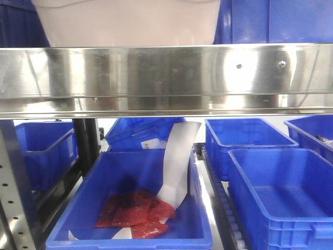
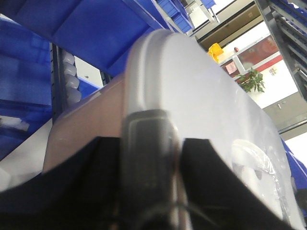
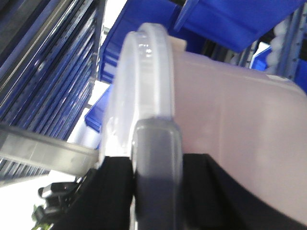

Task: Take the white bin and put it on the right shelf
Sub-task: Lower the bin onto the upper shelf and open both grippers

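The white bin point(image 1: 130, 21) (stiff, slippery plastic, I think) shows at 12 o'clock above the right shelf point(image 1: 166, 78); left gripper point(image 2: 146, 125) and right gripper point(image 3: 156, 132) each clamp its lid rim.

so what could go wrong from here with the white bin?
The left gripper and right gripper each pinch only the lid rim; the white bin could tilt or slip.
Its base is hidden behind the front rail of the right shelf; it may catch there.
A blue crate stands close beside it; sideways drift could hit it.
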Robot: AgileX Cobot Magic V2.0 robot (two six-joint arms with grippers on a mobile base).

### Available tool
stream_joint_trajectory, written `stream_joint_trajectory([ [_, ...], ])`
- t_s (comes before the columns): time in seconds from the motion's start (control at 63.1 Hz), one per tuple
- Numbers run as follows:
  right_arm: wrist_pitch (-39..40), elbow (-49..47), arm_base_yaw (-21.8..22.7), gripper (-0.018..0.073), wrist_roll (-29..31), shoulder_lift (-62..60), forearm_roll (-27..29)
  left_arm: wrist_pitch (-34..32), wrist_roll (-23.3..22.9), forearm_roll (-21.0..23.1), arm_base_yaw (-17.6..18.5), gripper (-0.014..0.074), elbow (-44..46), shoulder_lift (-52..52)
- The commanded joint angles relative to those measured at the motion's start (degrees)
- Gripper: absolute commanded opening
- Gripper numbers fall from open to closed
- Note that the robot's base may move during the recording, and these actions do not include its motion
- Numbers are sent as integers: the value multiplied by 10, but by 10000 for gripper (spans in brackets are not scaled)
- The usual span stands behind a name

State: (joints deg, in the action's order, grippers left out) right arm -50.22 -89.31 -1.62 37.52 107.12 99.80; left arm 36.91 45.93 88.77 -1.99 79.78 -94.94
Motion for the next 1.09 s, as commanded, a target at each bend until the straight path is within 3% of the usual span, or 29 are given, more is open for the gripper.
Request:
stream_joint_trajectory([
  [0.0,-90,-26,-19,528,4,-37,80,69,14,30,20,372,20,25],
  [0.063,-90,-26,-17,646,10,-37,76,77,14,30,20,420,20,25],
  [0.381,-92,-26,0,627,22,-39,44,80,14,25,15,455,20,25],
  [0.507,-84,-26,19,627,22,-46,-7,80,14,7,8,455,20,28],
  [0.682,-64,-44,36,627,24,-61,-124,79,29,-34,-1,455,22,42],
  [0.872,-55,-113,36,627,24,-64,-267,66,40,-137,-1,452,41,62],
  [1.078,-59,-172,36,627,8,-66,-364,63,40,-252,-1,452,77,92],
])
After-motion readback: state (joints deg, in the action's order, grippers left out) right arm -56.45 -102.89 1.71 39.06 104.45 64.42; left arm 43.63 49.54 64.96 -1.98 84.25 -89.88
